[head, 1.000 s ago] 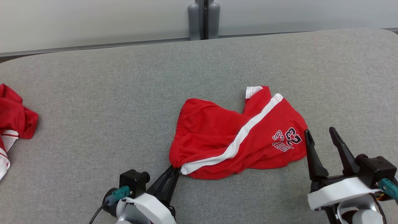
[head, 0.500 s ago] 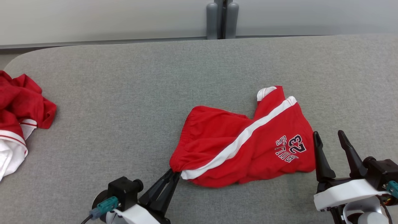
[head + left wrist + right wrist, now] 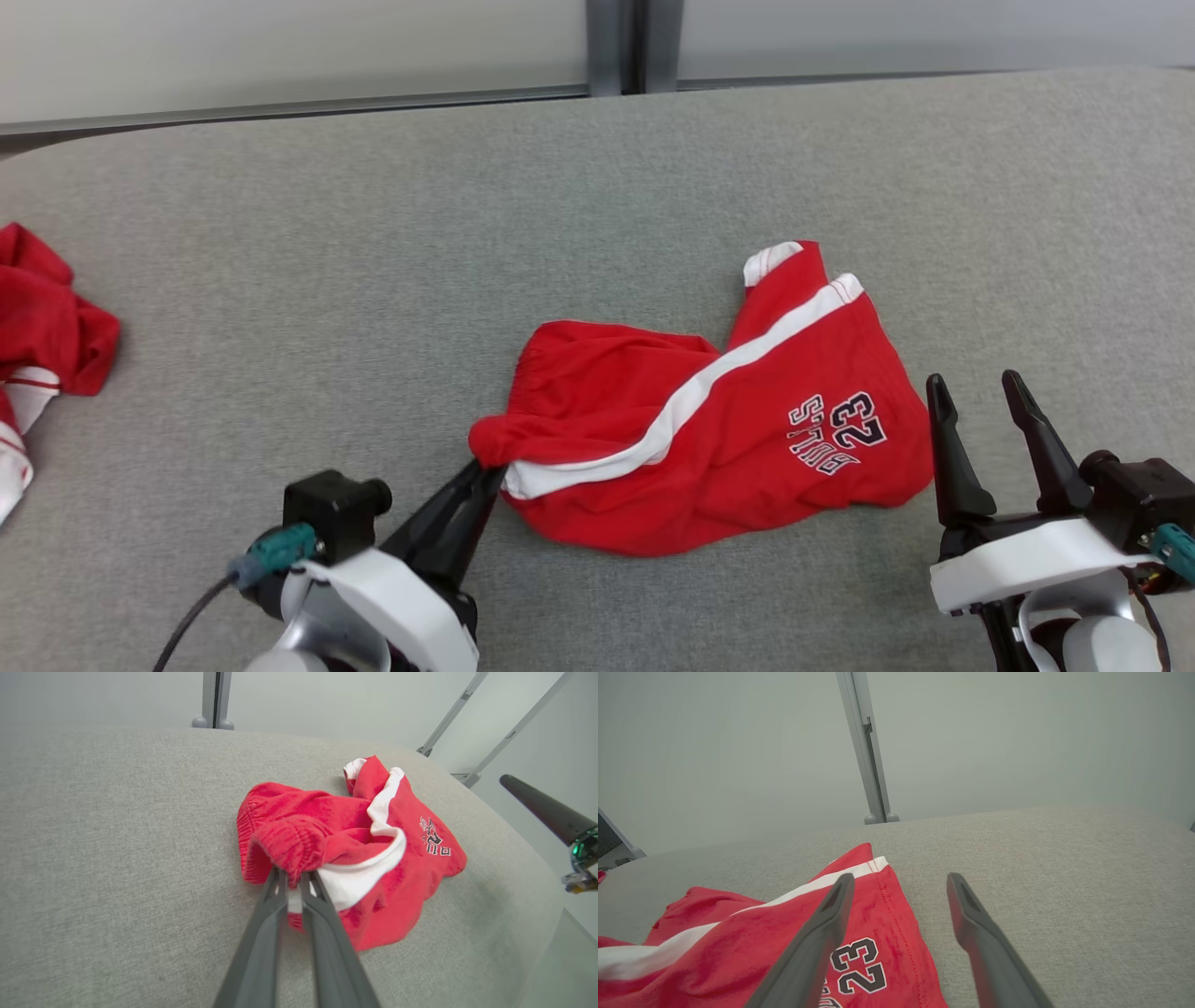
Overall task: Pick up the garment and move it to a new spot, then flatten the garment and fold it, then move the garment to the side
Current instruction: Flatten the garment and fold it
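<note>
Nearest us, our left gripper (image 3: 487, 471) is pressed together on the waistband corner (image 3: 285, 844) of the red shorts (image 3: 709, 439). Our right gripper (image 3: 972, 383) stands spread and empty at the right hem, beside the printed number (image 3: 854, 420). The shorts lie crumpled on the grey padded table (image 3: 373, 280), a little right of the middle, one leg cuff (image 3: 770, 261) turned up at the far side. We judge that the moving step is only in hand and that flattening, folding and setting aside are all left; a red-and-white garment (image 3: 42, 336) lies well apart at the left.
</note>
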